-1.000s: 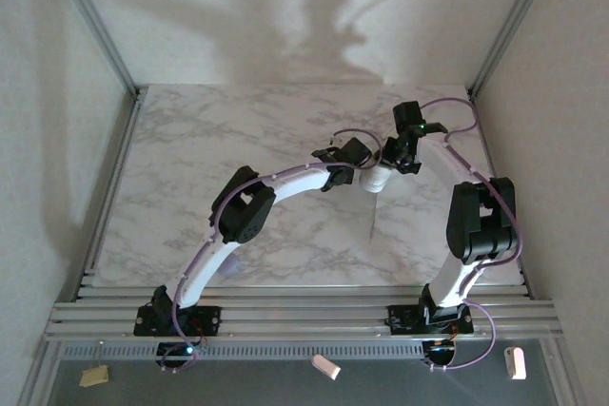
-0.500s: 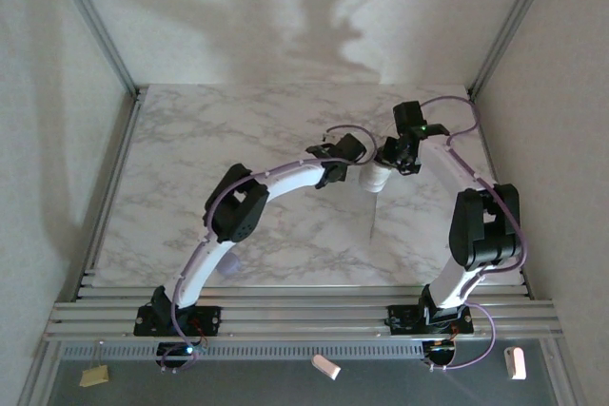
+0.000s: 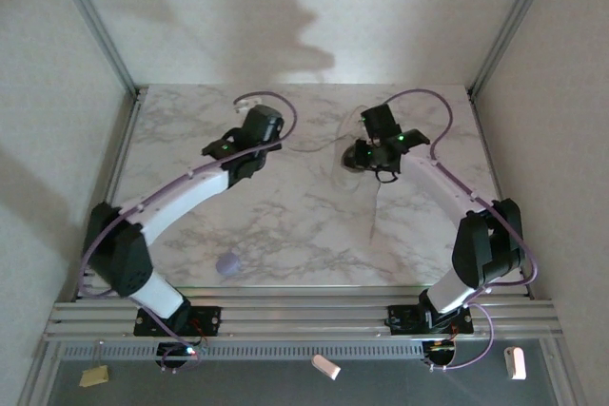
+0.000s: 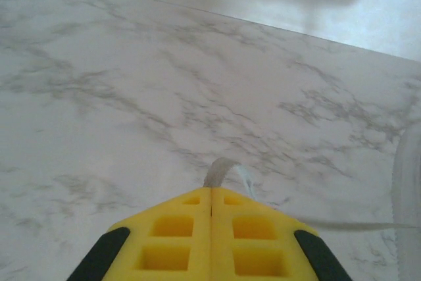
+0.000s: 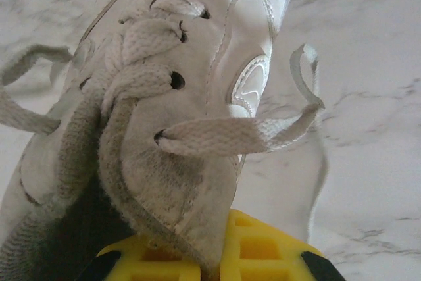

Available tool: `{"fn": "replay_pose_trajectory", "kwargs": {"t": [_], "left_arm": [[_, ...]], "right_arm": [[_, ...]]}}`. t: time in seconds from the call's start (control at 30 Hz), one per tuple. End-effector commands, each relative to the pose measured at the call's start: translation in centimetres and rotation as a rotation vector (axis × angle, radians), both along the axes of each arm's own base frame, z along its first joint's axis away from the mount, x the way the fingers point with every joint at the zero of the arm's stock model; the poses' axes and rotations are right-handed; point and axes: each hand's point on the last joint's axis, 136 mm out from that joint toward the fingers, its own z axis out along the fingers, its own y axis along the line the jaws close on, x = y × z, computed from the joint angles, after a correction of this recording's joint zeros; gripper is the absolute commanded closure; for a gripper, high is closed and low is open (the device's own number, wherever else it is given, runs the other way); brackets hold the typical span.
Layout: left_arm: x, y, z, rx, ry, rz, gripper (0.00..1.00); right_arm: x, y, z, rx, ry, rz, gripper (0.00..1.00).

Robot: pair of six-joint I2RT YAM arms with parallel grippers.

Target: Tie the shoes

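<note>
Left wrist view: my left claw [image 4: 211,192] is clenched on a white lace [image 4: 221,168]. My right claw [image 5: 222,225] pinches the sneaker [image 5: 217,44] at its collar; its oval side emblem [image 5: 247,83] is unreadable.

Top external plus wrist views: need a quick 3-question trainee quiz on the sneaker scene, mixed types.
1. Short answer: which hand is nearer the lavender blob?
2. True or false: the left hand is open, holding nothing.
3. The right hand grips: A the sneaker; B the lavender blob; C nothing.

Key: 1 left; 2 false, it is shut on a lace; 3 A.
</note>
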Motion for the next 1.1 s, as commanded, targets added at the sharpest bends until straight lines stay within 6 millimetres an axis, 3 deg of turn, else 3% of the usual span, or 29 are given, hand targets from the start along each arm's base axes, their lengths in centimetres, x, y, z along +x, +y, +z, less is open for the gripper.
{"fn": "replay_pose_trajectory", "kwargs": {"t": [0.0, 0.17, 0.3, 0.5, 0.7, 0.97, 1.07], "left_arm": [[-1.8, 4.2, 1.6, -0.02, -0.045, 0.101, 1.0], [-4.7, 9.1, 4.2, -0.078, -0.112, 0.163, 1.0], [-6.2, 10.2, 4.5, -0.099, -0.128, 0.154, 1.0], [-6.9, 10.8, 2.9, -0.116, -0.107, 0.166, 1.0], [-7.0, 11.3, 2.1, -0.12, -0.095, 0.175, 1.0], [-6.8, 11.2, 2.0, -0.128, -0.09, 0.162, 1.0], [-6.8, 10.9, 2.3, -0.137, -0.097, 0.143, 1.0]], "right_arm": [[0.2, 3.1, 3.2, 0.023, -0.128, 0.067, 1.0], [-1.7, 6.7, 2.2, -0.006, -0.137, 0.132, 1.0], [-3.0, 9.3, 1.2, -0.049, -0.158, 0.154, 1.0], [-3.5, 12.4, -1.5, -0.082, -0.152, 0.177, 1.0], [-2.9, 13.2, -4.2, -0.144, -0.114, 0.165, 1.0], [-2.9, 13.4, -5.7, -0.133, -0.06, 0.099, 1.0], [-3.1, 14.1, -5.0, -0.084, -0.068, 0.125, 0.78]]}}
